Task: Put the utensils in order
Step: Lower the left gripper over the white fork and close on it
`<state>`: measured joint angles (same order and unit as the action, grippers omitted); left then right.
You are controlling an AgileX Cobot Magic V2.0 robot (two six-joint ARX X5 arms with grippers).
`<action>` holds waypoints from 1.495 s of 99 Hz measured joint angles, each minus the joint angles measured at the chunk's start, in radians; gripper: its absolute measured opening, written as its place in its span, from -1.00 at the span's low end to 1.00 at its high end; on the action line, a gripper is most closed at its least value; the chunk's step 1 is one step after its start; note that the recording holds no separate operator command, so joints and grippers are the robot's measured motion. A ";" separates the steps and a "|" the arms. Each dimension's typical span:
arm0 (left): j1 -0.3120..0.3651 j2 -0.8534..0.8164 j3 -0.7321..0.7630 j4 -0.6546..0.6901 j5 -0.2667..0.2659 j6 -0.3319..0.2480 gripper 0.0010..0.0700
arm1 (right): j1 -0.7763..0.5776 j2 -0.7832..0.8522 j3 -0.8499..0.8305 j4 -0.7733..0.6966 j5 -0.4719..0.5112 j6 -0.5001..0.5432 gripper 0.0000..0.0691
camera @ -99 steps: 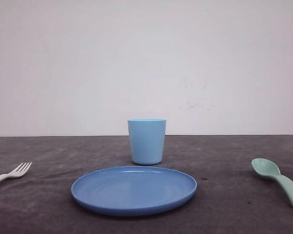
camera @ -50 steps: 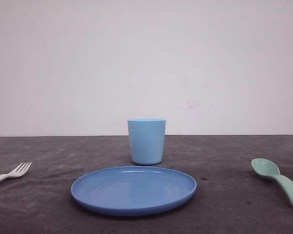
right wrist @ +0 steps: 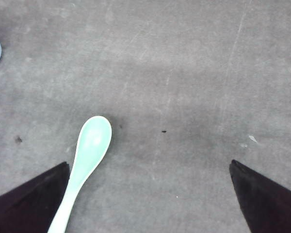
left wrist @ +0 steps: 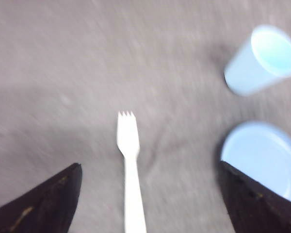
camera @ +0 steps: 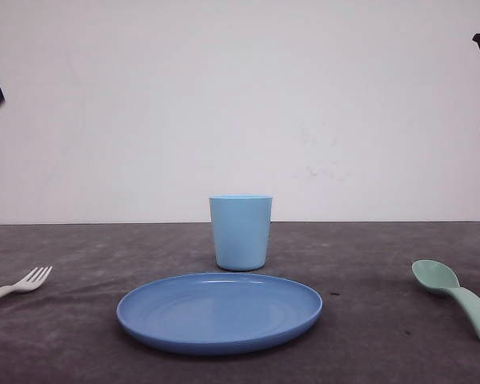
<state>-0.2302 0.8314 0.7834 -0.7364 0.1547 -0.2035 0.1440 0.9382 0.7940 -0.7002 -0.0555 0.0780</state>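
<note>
The fork (camera: 20, 285) is small, white, smooth plastic, lying flat on the table (camera: 368, 336) at about nine o'clock from the plate (camera: 219, 311), its tines toward the middle and its handle cut off by the frame's edge. In my left wrist view the fork (left wrist: 129, 165) lies between my two dark fingers, untouched; that picture is blurred, so the tines are hard to count. The spoon (camera: 456, 296) is pale mint-green plastic with a rounded bowl and a thick handle, lying at three o'clock from the plate, well apart from it, its handle running off the edge. From my right wrist the spoon (right wrist: 85, 165) lies near one finger, its handle end cut off.

My left hand (left wrist: 148, 208) is spread wide with nothing in it. My right hand (right wrist: 150, 204) is likewise spread wide and empty.

The plate is round, blue, glossy, with a shallow raised rim. Just behind it, at twelve o'clock, stands the light blue cup (camera: 240, 232), upright and tapered. The table is dark grey, matte and faintly scuffed.
</note>
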 joint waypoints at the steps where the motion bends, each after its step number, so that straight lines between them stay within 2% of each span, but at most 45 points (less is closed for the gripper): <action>1: -0.005 0.004 -0.002 0.000 0.000 -0.001 0.57 | 0.000 0.000 0.000 0.000 0.000 0.000 0.93; 9: -0.041 0.039 -0.015 0.009 -0.005 -0.011 0.57 | 0.000 0.000 0.000 0.000 0.000 0.000 0.93; 13: -0.060 0.060 -0.016 0.013 -0.025 -0.019 0.57 | 0.000 0.000 0.000 0.000 0.000 0.000 0.93; 35: -0.137 0.201 -0.016 0.026 -0.177 -0.037 0.57 | 0.000 0.000 0.000 0.000 0.000 0.000 0.93; 87: -0.154 0.493 -0.016 0.150 -0.180 -0.052 0.57 | 0.000 0.000 0.000 -0.001 0.000 0.000 0.93; 131: -0.150 0.593 -0.016 0.202 -0.182 -0.050 0.56 | 0.000 0.000 0.000 -0.005 0.000 -0.001 0.93; 148: -0.136 0.593 -0.016 0.233 -0.182 -0.048 0.39 | 0.000 0.000 0.000 -0.007 -0.001 -0.003 0.93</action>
<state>-0.3660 1.4242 0.7673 -0.5034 -0.0273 -0.2520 0.1440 0.9386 0.7940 -0.7074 -0.0563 0.0750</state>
